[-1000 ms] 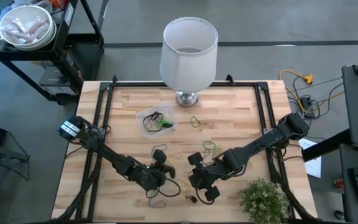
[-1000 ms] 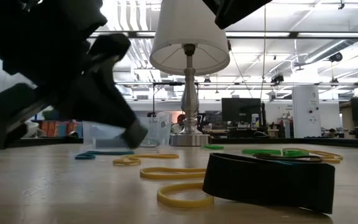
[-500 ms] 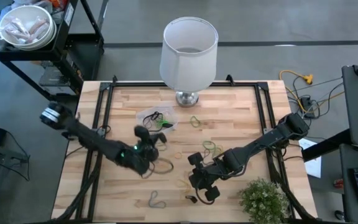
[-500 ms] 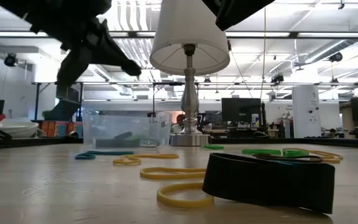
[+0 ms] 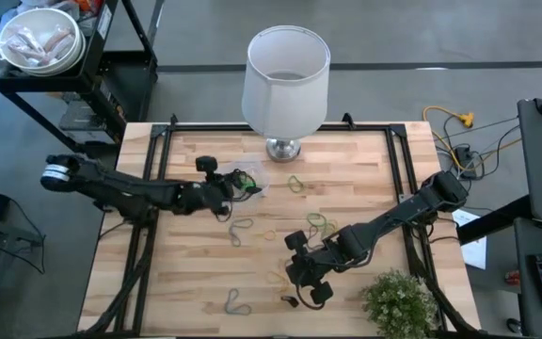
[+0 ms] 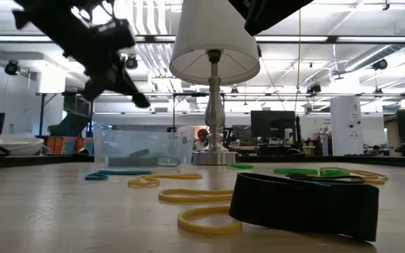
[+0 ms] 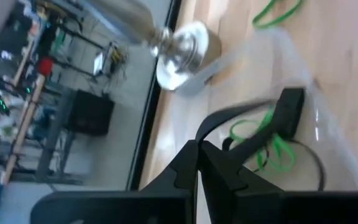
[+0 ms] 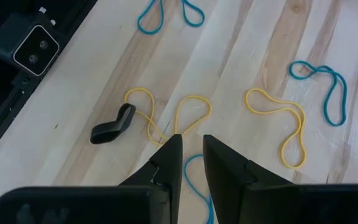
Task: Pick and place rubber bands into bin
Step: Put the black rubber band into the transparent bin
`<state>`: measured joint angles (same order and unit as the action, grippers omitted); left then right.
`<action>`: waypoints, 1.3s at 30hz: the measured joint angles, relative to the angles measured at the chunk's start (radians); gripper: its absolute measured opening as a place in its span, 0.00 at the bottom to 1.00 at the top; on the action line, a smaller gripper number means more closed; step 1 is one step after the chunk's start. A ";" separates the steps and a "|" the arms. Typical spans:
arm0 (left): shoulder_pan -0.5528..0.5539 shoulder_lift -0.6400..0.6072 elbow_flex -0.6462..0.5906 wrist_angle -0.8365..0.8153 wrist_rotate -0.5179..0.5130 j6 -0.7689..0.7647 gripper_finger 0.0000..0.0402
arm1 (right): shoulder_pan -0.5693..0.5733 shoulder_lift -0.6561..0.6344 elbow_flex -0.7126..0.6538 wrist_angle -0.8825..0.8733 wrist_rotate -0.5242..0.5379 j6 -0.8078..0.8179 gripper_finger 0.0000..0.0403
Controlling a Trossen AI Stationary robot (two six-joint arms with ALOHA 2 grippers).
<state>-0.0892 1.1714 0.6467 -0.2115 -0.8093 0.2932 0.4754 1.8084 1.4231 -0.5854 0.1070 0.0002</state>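
Note:
Rubber bands lie flat about the wooden table: a green-yellow pair (image 5: 322, 224), a pale one (image 5: 241, 231), another (image 5: 236, 301). The transparent bin (image 5: 238, 179) stands by the lamp's foot with a black band (image 7: 287, 112) and a green band (image 7: 260, 134) in it. My left gripper (image 5: 228, 200) hangs shut above the bin's near edge (image 7: 199, 149), slanting down; I see nothing between its fingers. My right gripper (image 5: 316, 288) hovers over the near middle of the table, slightly open (image 8: 191, 146), over a yellow band (image 8: 166, 118) and a wide black band (image 8: 114, 124).
A white-shaded lamp (image 5: 287, 80) stands at the table's far middle, just behind the bin. A small green plant (image 5: 398, 303) sits at the near right corner. More yellow (image 8: 278, 121) and teal bands (image 8: 322, 87) lie on the boards near my right gripper.
My left gripper has risen from the table's near middle and swung toward the far edge, ending above the bin; it has tipped from steeply down to a shallower slant and stayed shut. The bands on the table and my right arm have kept still.

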 joint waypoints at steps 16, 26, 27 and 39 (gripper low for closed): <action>0.149 0.197 -0.056 0.223 0.135 0.011 0.00 | 0.000 0.000 -0.003 -0.001 0.001 -0.002 0.15; 0.152 0.232 -0.056 0.242 0.134 0.008 0.01 | 0.000 0.000 -0.004 0.000 0.001 0.000 0.15; 0.152 0.230 -0.056 0.242 0.134 0.008 0.02 | 0.000 0.000 -0.004 0.000 0.001 0.000 0.15; 0.150 0.220 -0.056 0.242 0.147 0.003 0.23 | 0.000 0.000 -0.004 0.000 0.002 0.000 0.15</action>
<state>0.0607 1.3914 0.5907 0.0303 -0.6627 0.2958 0.4751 1.8084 1.4189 -0.5858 0.1089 0.0002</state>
